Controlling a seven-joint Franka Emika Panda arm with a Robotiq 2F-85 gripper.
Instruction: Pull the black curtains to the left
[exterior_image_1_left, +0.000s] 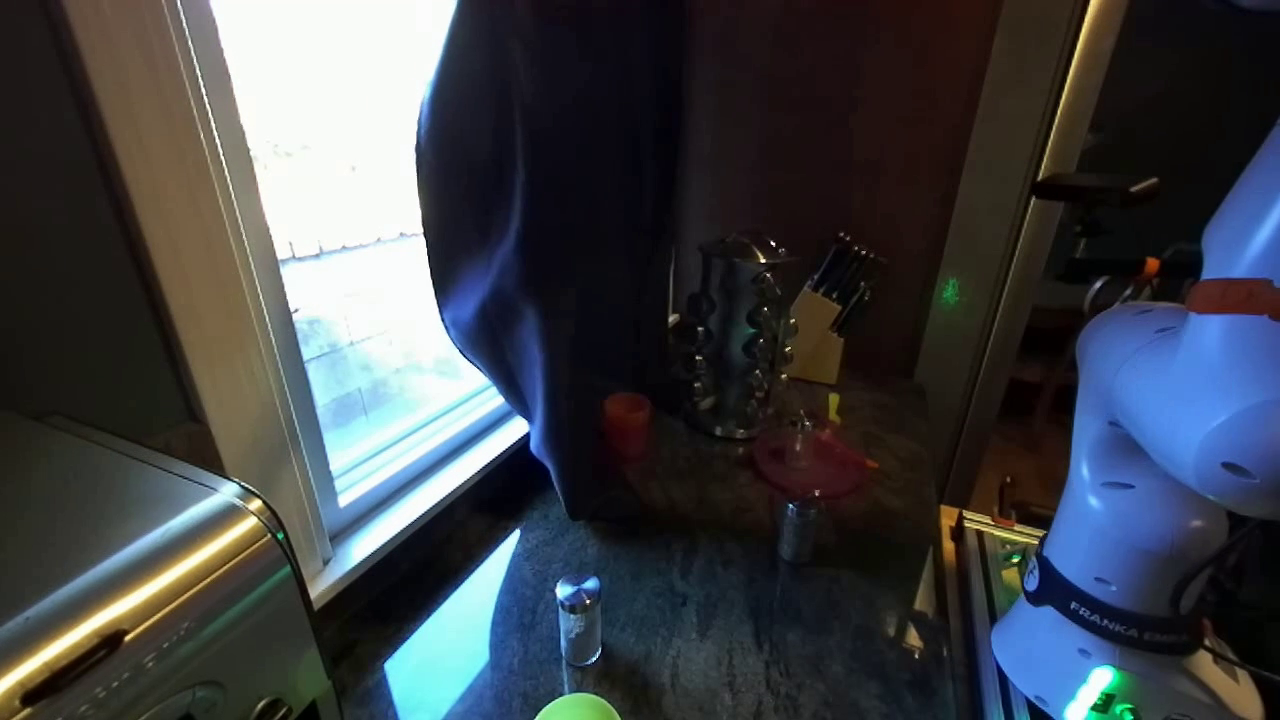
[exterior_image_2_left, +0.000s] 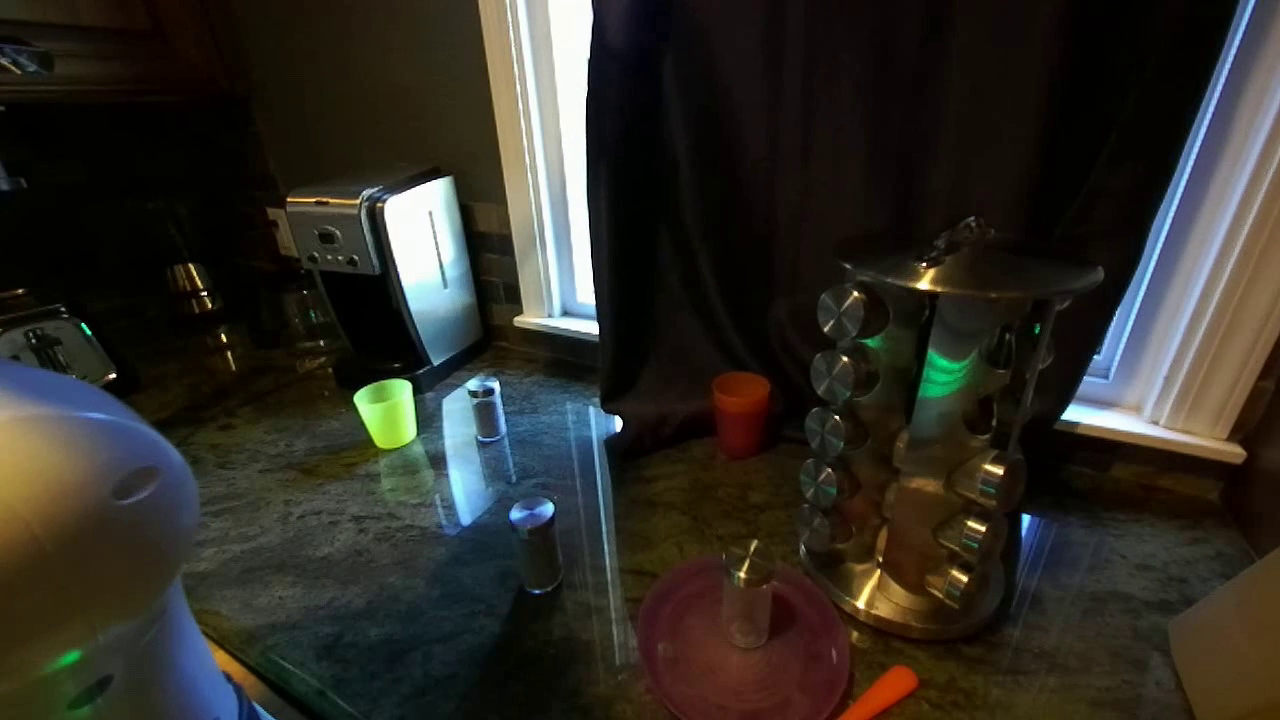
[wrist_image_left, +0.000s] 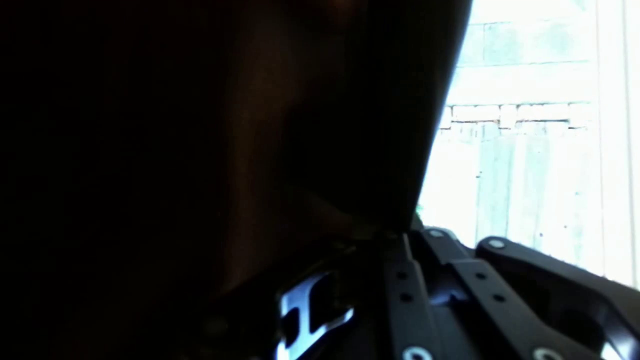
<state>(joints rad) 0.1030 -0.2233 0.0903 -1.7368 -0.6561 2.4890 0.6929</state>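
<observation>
- In the wrist view, a bright glass window (wrist_image_left: 520, 165) shows uncovered to the right of the end effector (wrist_image_left: 409, 232), a dark two-fingered metal pincer; farther right from it stands a white vertical window frame (wrist_image_left: 612, 125).
- In an exterior view, the fabric's side bulges out over the bright pane, above a narrow white windowsill (exterior_image_1_left: 420, 500).
- The tall black curtains (wrist_image_left: 390, 125), soft cloth hanging in vertical folds, fill the wrist view to the left of the end effector and above it; their free edge slants down and meets its fingertips.
- The end effector's fingers stand close together, with the black curtains' edge pinched between the tips; the fold itself is too dark to make out.
- In both exterior views, the black curtains hang down close to a glossy, mottled dark stone tabletop (exterior_image_2_left: 330, 560), near a translucent orange-red cup (exterior_image_2_left: 741, 415) and a round, shiny steel spice rack (exterior_image_2_left: 930, 420); how far these are from the end effector cannot be told.
- In an exterior view, the smooth white jointed arm (exterior_image_1_left: 1130, 440) stands beside the tabletop, its base upright and its upper link reaching up past the frame's edge.
</observation>
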